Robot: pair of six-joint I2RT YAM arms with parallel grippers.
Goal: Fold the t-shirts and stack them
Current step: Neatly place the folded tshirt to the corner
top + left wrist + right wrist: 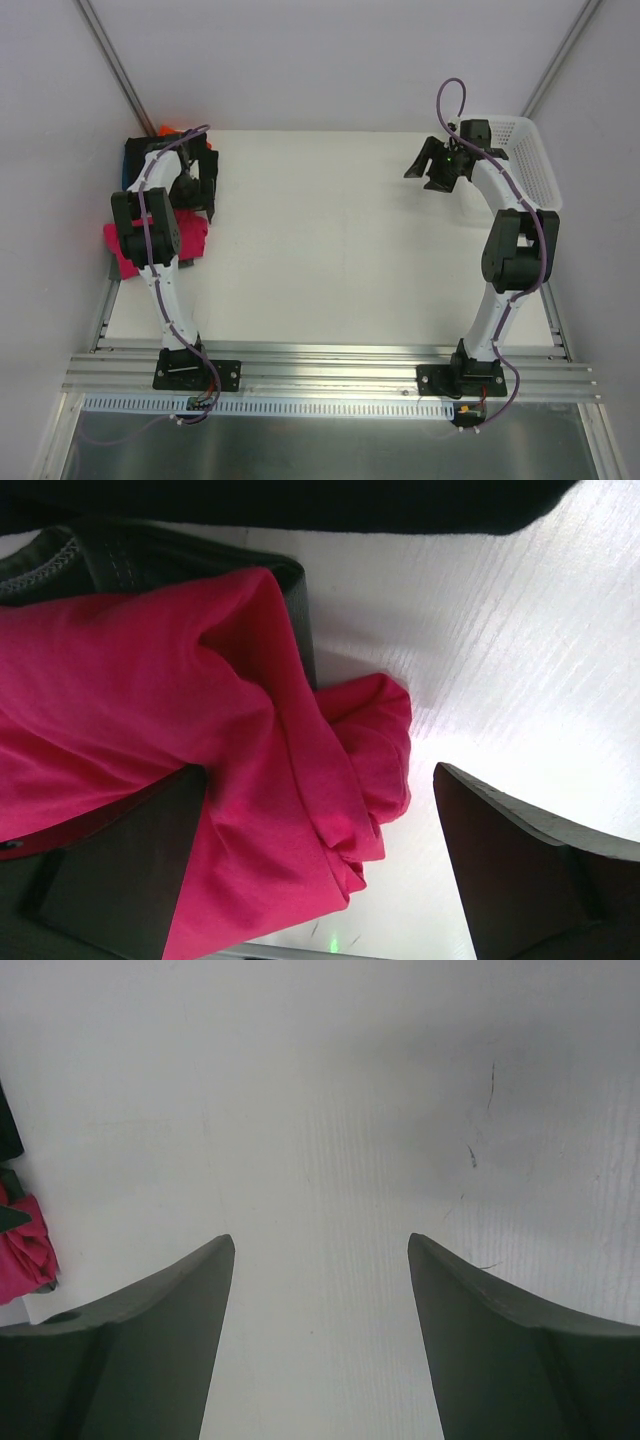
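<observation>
I am watching the left gripper [197, 195] hanging over the far-left corner of the table [330, 240], its jaws spread wide and closing on nothing. The crimson-pink t-shirt [150, 680] is lying directly beneath it. In the wrist view the cloth is filling the side under the left-hand finger [120, 880], and a bunched, rolled end is poking into the gap. That end is stopping short of the other finger [530, 870], which is standing over bare tabletop. The shirt is looking loosely folded rather than flat, and its long run is going crosswise to the gap, from beyond the left-hand finger toward the middle. Ahead of the fingertips its far edge is resting on a grey-green t-shirt [120, 555] with its stitched collar showing. From above, a black t-shirt [133, 150] and a sliver of an orange t-shirt [166, 128] are peeking out beyond the gripper in that same corner.

Further right, the right gripper [440, 165] is hovering well apart from the pile, near the white basket [535, 160]. Its jaws are also parted, over bare table.

The left arm is by far the nearer one. I judge that any regrip is depending on shifting toward the cloth side, since pinching only the rolled end is likely to drag the fold open.
</observation>
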